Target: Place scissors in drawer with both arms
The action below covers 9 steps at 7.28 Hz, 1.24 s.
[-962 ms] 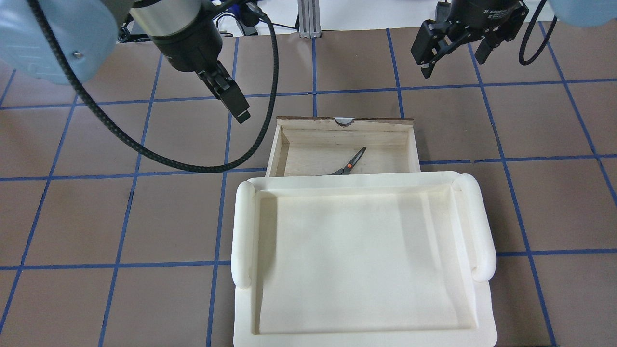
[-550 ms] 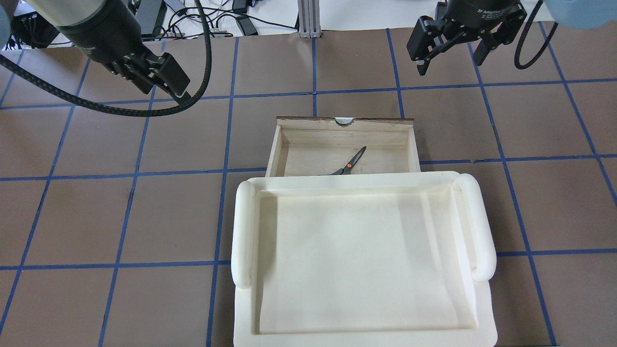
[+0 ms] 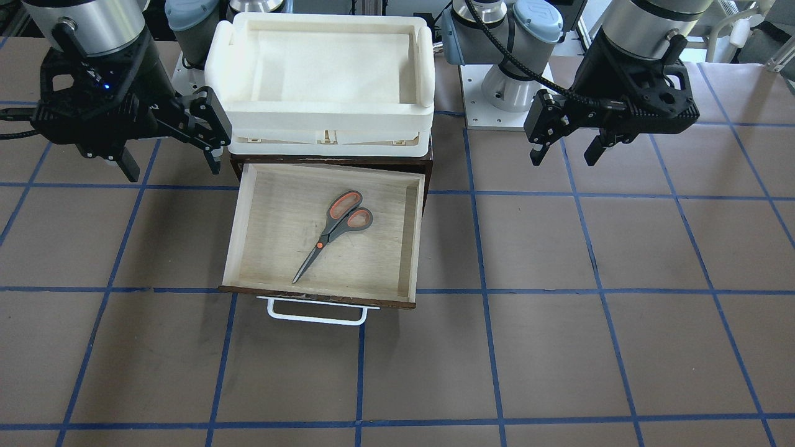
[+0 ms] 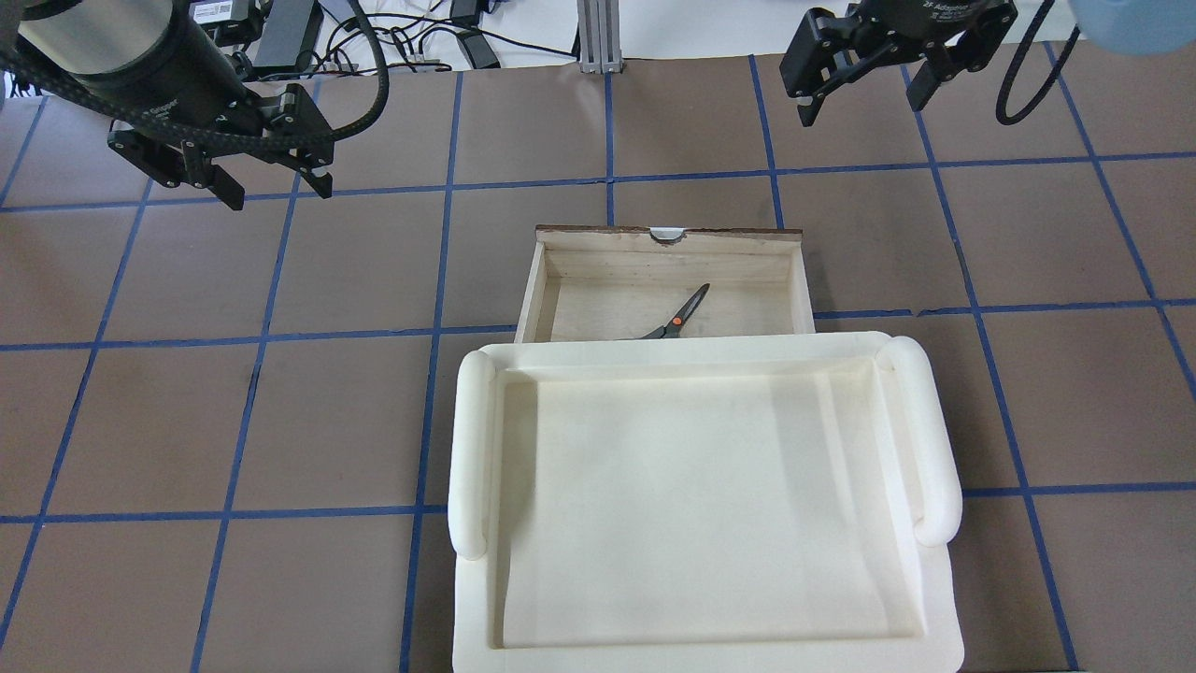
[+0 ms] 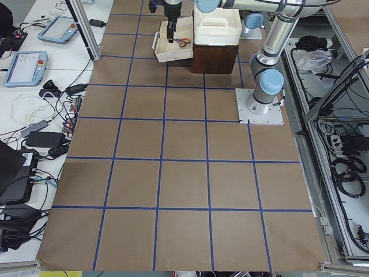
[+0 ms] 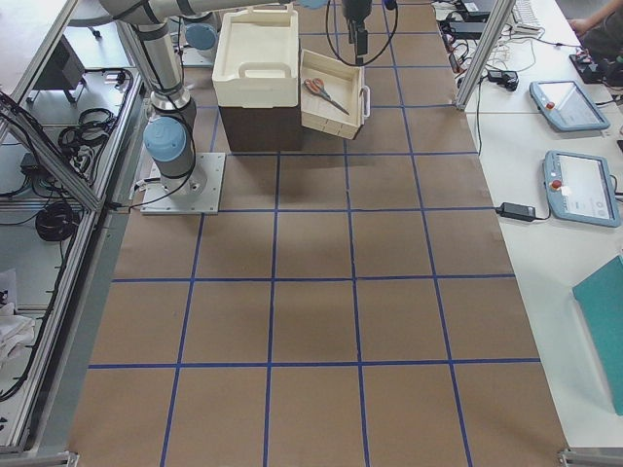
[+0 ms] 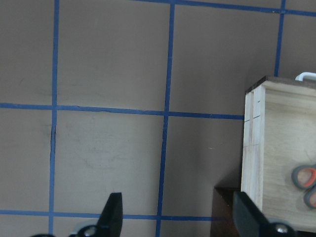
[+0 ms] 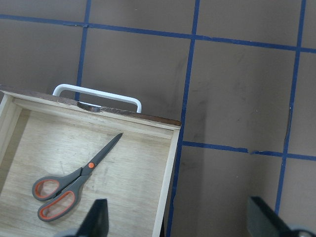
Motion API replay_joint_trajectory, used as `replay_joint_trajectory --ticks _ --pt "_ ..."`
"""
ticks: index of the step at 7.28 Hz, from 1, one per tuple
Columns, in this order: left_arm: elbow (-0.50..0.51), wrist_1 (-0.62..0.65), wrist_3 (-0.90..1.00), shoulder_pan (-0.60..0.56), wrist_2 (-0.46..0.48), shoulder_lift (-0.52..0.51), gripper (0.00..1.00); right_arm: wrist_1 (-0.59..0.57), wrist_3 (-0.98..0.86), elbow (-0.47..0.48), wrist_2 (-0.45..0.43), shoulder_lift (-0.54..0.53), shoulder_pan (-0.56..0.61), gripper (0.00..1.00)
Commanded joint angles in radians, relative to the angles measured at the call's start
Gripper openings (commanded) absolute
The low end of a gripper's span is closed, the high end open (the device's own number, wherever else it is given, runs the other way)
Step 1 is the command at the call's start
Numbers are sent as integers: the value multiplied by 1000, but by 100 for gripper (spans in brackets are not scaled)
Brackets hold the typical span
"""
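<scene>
Print in white on the body above the right claw begins "2F Adaptive"; the rest is too small for me to read. The left claw carries white print too, which I cannot make out.

The tabletop is brown, marked into large squares by blue tape. At its sides I see white benches with teach pendants, loose cables and aluminium frame posts.

The drawer is pulled out from a dark brown cabinet, with its white bar handle at the front. A white plastic tray sits on top of the cabinet. The scissors lie flat on the drawer's pale plywood floor. Their blades are shut and point toward the handle end, and the orange-lined loops lie nearer the cabinet. They touch none of the drawer walls.

Both claws hang above the tabletop with fingers spread wide and nothing between them, one off each side of the drawer. Bare tabletop lies around the drawer's front and sides.
</scene>
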Motion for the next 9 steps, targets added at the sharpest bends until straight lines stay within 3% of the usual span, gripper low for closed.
replay_joint_trajectory --ticks 1,4,9 --pt "-3 8 -100 -5 1 -9 82 16 3 3 4 -2 -1 100" --pt "-3 11 -95 -5 1 -15 82 37 108 4 19 1 -4 100" --pt "-16 21 -89 -5 -1 -9 82 30 98 7 33 1 -7 100"
